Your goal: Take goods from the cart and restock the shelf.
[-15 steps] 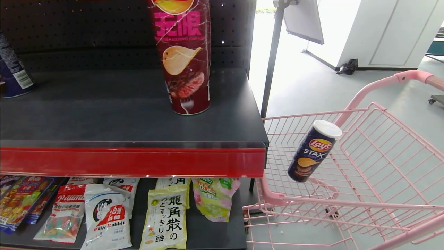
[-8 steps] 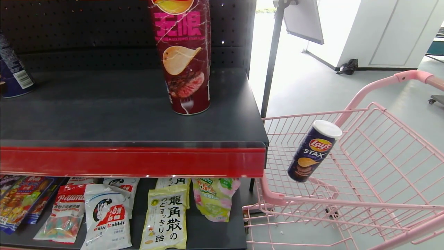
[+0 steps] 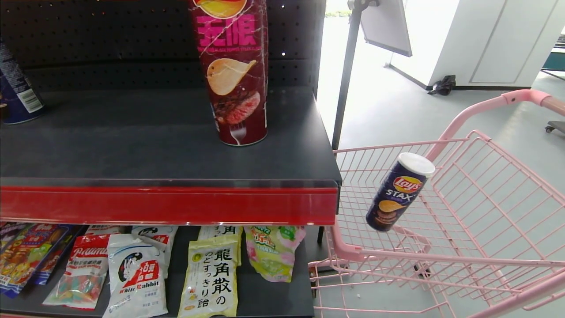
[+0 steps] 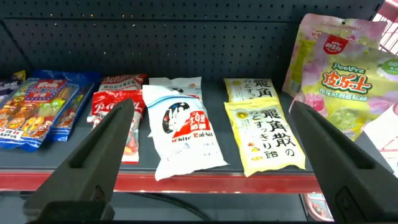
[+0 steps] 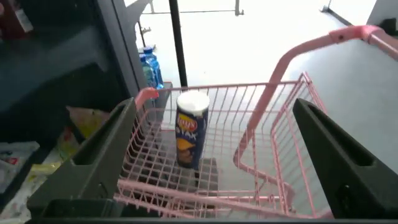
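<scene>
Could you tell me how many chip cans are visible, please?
3: maroon can on the upper shelf, dark can at its left edge, blue can in the cart. More may be hidden.

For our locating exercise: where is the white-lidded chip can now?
Head view, right side: the chip can leans tilted inside the pink cart, right of the shelf.

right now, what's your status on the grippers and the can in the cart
Left gripper open, facing lower-shelf snack bags. Right gripper open above cart. Blue can in cart, ungripped. Only cart wires around it.
</scene>
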Controlling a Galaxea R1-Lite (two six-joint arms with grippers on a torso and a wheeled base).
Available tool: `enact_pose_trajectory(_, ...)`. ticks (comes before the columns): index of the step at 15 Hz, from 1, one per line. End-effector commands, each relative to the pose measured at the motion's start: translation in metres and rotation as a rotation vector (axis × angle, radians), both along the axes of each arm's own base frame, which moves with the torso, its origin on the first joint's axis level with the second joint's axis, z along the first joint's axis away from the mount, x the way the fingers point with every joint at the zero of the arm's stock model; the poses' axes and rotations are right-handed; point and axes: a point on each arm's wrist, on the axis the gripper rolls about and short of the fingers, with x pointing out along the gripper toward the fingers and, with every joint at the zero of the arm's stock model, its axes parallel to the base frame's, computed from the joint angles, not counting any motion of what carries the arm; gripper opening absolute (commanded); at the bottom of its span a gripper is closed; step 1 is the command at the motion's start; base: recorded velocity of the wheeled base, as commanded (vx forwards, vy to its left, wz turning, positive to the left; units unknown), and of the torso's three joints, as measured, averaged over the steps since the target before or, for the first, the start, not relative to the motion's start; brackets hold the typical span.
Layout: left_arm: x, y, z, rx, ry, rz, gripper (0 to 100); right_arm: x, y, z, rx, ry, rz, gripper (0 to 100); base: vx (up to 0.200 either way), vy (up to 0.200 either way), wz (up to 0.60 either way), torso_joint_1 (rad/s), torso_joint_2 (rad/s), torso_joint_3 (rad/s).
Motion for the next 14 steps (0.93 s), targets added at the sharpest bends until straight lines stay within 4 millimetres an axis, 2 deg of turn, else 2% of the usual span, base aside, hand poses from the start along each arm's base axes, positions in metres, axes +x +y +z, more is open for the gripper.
enact_pose_trajectory(1, 0.000, 0.000, 0.000, 0.000, 0.001, 0.000, 100, 0.132, 0.006, 0.064, 0.007, 0.051, 0.067, 100, 0.000, 0.000, 0.00, 0.000, 0.00, 0.000)
enact_pose_trajectory(2, 0.000, 0.000, 0.000, 0.000, 0.001, 0.000, 100, 0.150, 0.005, 0.054, -0.015, 0.087, 0.078, 100, 0.000, 0.000, 0.00, 0.000, 0.00, 0.000)
enact_pose_trajectory(3, 0.000, 0.000, 0.000, 0.000, 0.001, 0.000, 100, 0.157, 0.005, 0.047, -0.021, 0.117, 0.088, 100, 0.000, 0.000, 0.00, 0.000, 0.00, 0.000)
enact_pose_trajectory(4, 0.000, 0.000, 0.000, 0.000, 0.001, 0.000, 100, 0.167, 0.004, 0.028, -0.032, 0.190, 0.130, 100, 0.000, 0.000, 0.00, 0.000, 0.00, 0.000)
enact_pose_trajectory(5, 0.000, 0.000, 0.000, 0.000, 0.001, 0.000, 100, 0.181, -0.003, 0.007, -0.041, 0.261, 0.158, 100, 0.000, 0.000, 0.00, 0.000, 0.00, 0.000)
enact_pose_trajectory(6, 0.000, 0.000, 0.000, 0.000, 0.001, 0.000, 100, 0.190, -0.007, -0.003, -0.052, 0.277, 0.175, 100, 0.000, 0.000, 0.00, 0.000, 0.00, 0.000)
enact_pose_trajectory(7, 0.000, 0.000, 0.000, 0.000, 0.001, 0.000, 100, 0.208, -0.015, -0.016, -0.065, 0.296, 0.191, 100, 0.000, 0.000, 0.00, 0.000, 0.00, 0.000)
enact_pose_trajectory(8, 0.000, 0.000, 0.000, 0.000, 0.000, 0.000, 100, 0.215, -0.019, -0.020, -0.063, 0.307, 0.187, 100, 0.000, 0.000, 0.00, 0.000, 0.00, 0.000)
enact_pose_trajectory(10, 0.000, 0.000, 0.000, 0.000, 0.001, 0.000, 100, 0.239, -0.042, -0.041, -0.069, 0.357, 0.199, 100, 0.000, 0.000, 0.00, 0.000, 0.00, 0.000)
enact_pose_trajectory(12, 0.000, 0.000, 0.000, 0.000, 0.001, 0.000, 100, 0.245, -0.056, -0.057, -0.080, 0.393, 0.248, 100, 0.000, 0.000, 0.00, 0.000, 0.00, 0.000)
enact_pose_trajectory(14, 0.000, 0.000, 0.000, 0.000, 0.001, 0.000, 100, 0.247, -0.061, -0.069, -0.063, 0.415, 0.326, 100, 0.000, 0.000, 0.00, 0.000, 0.00, 0.000)
